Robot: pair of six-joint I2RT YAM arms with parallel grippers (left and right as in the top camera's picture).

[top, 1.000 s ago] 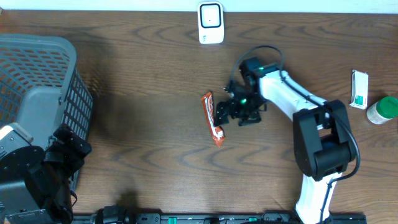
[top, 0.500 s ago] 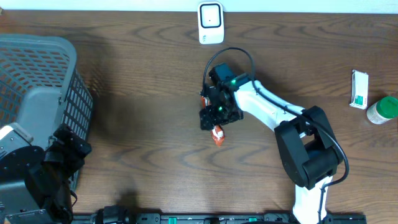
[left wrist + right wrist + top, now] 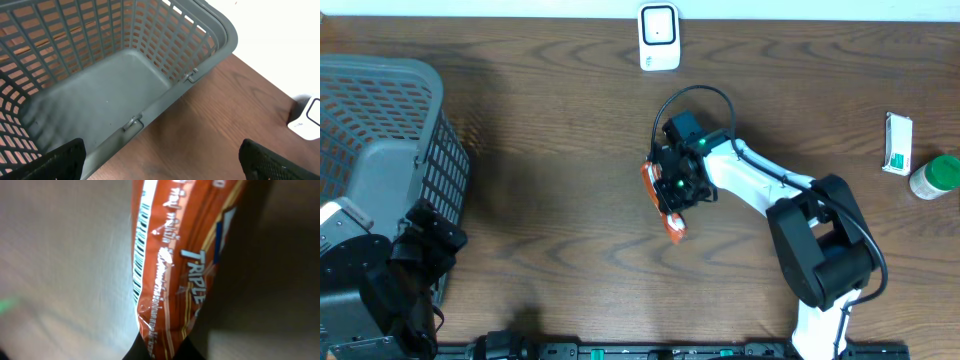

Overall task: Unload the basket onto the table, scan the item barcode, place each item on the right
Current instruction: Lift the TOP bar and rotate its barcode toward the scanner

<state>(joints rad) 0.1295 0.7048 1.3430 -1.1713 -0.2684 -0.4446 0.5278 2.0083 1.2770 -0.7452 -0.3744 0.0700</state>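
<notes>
One orange packet [image 3: 170, 255] pinched in right end effector [image 3: 672, 192], left end effector [image 3: 160, 167] spread wide beside basket [image 3: 200, 45]

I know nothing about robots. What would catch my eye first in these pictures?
In the middle, a bright orange snack packet is pinched in the right arm's fingers, its barcode showing close up in the right wrist view. A big grey basket fills the left side, and a small white device sits at the far edge.
</notes>
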